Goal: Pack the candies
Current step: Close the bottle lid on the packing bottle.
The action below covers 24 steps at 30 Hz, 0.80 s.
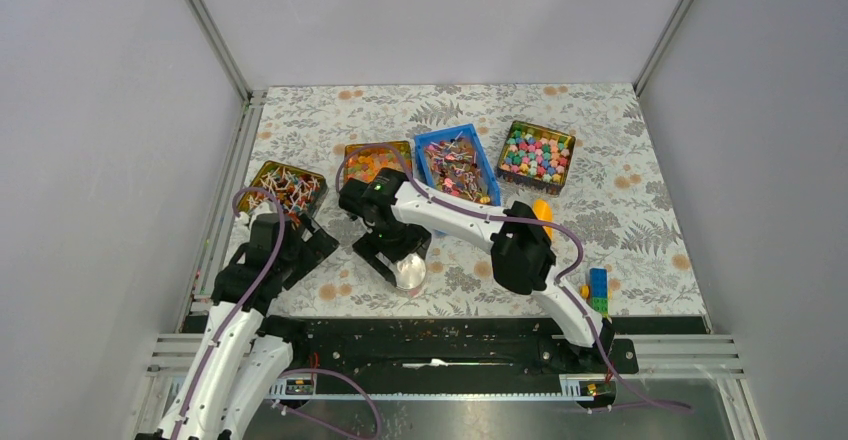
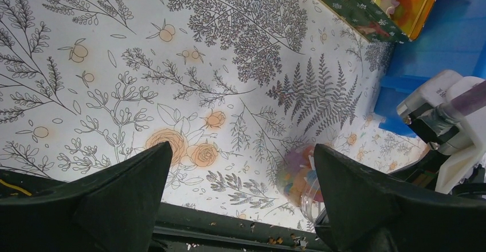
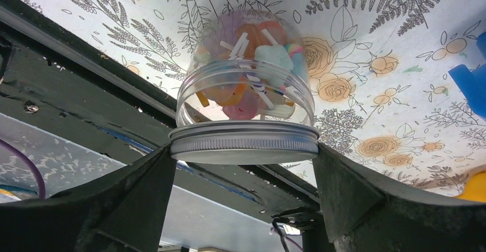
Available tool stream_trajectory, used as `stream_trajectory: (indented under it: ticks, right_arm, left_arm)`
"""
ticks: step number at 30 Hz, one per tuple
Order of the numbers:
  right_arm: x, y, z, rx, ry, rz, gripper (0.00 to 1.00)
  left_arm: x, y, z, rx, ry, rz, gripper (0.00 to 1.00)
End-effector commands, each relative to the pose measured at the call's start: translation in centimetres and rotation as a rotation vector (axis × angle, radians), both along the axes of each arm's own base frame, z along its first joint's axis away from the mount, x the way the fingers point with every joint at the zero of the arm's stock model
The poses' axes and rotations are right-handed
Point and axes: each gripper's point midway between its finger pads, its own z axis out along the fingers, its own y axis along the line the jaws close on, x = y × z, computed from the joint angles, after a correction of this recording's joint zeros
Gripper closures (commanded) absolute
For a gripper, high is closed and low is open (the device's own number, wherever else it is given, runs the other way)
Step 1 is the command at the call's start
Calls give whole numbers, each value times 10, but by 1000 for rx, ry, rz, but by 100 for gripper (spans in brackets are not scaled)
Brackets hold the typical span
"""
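The candies [image 1: 457, 167] are tiny wrapped lollipops lying in a blue bin [image 1: 432, 143] at mid-table. Lollipops with white sticks fill a tin [image 1: 285, 188] at the left. My right gripper [image 1: 400, 260] is shut on the silver lid [image 3: 243, 142] of a clear plastic jar [image 3: 246, 63]. The jar is upright near the table's front edge and holds mixed sweets. My left gripper [image 1: 305, 245] is open and empty, low over the table to the jar's left. In the left wrist view the gripper [image 2: 240, 166] frames bare cloth, with the jar [image 2: 298, 172] beside its right finger.
A tin of orange and yellow jelly pieces [image 1: 375, 160] stands left of the blue bin. A tin of pastel sweets [image 1: 537, 156] stands to its right. An orange object [image 1: 543, 210] and stacked blue and green blocks [image 1: 598, 290] lie at the right. The black front rail [image 1: 450, 335] runs along the near edge.
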Motion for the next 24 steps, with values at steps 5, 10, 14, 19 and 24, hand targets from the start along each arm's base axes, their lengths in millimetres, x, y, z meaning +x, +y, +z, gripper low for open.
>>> stream_trajectory:
  ticks: [5,10,14,19,24]
  right_arm:
    - [-3,8,3,34,0,11,10]
    - [-1,7,-1,34,-13,8,6]
    - [0,7,-3,45,-29,6,4]
    - [1,7,-1,66,-44,9,3]
    - [2,9,2,95,-57,12,3]
  left_arm:
    - [9,-5,5,-23,-38,-18,1]
    - [9,-7,5,-30,-38,-24,1]
    - [9,-8,5,-32,-38,-28,1]
    - [9,-8,5,-35,-37,-31,1]
    - [9,-8,5,-34,-38,-33,1]
